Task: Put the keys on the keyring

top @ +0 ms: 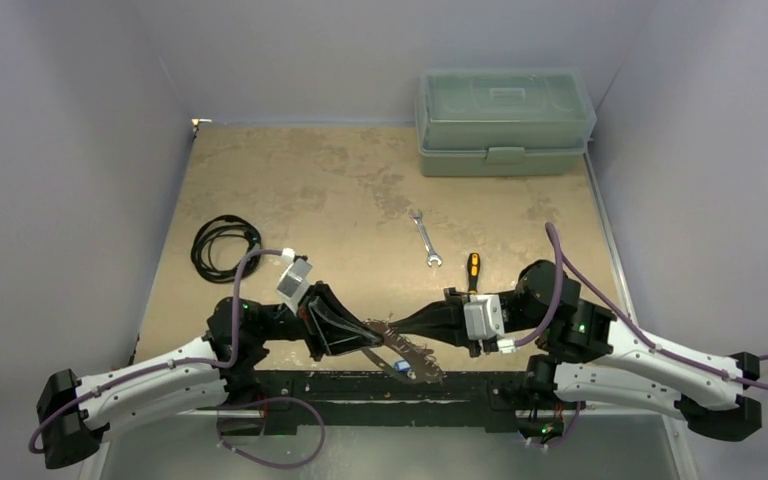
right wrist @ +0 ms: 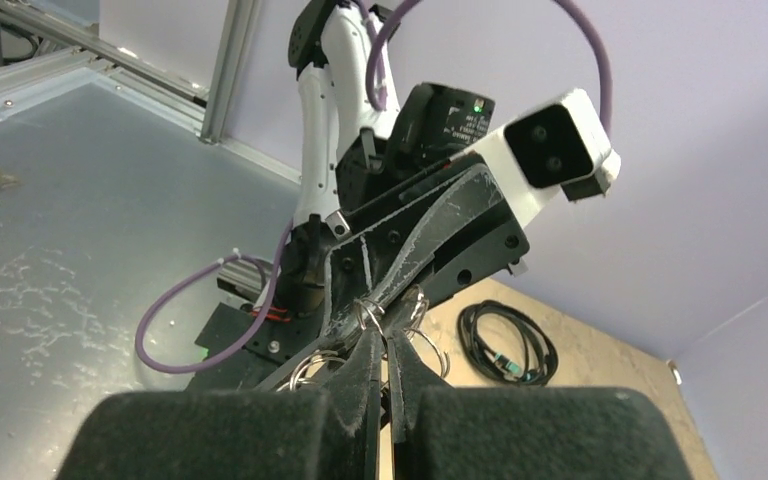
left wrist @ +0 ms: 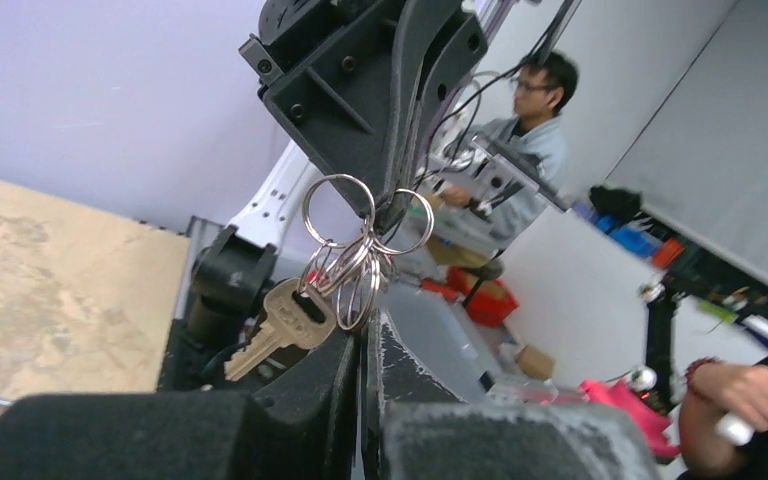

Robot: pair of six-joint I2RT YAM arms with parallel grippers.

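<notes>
My two grippers meet tip to tip above the table's near edge. Between them hangs the keyring (top: 412, 354), seen here as a bunch of linked silver wire rings (left wrist: 352, 250). A brass key (left wrist: 278, 325) with no coloured head hangs from the rings. My left gripper (left wrist: 372, 322) is shut on one ring at the bottom of the bunch. My right gripper (right wrist: 380, 338) is shut on another ring (right wrist: 367, 312), and it also shows from above in the left wrist view (left wrist: 392, 205). A small blue-headed key (top: 401, 368) shows under the bunch. A flat curved holder can be made out.
A coiled black cable (top: 222, 243) lies at the left. A silver wrench (top: 425, 238) and a yellow-handled screwdriver (top: 473, 270) lie mid-table. A green toolbox (top: 505, 122) stands at the back right. A black rail (top: 360, 385) runs along the near edge.
</notes>
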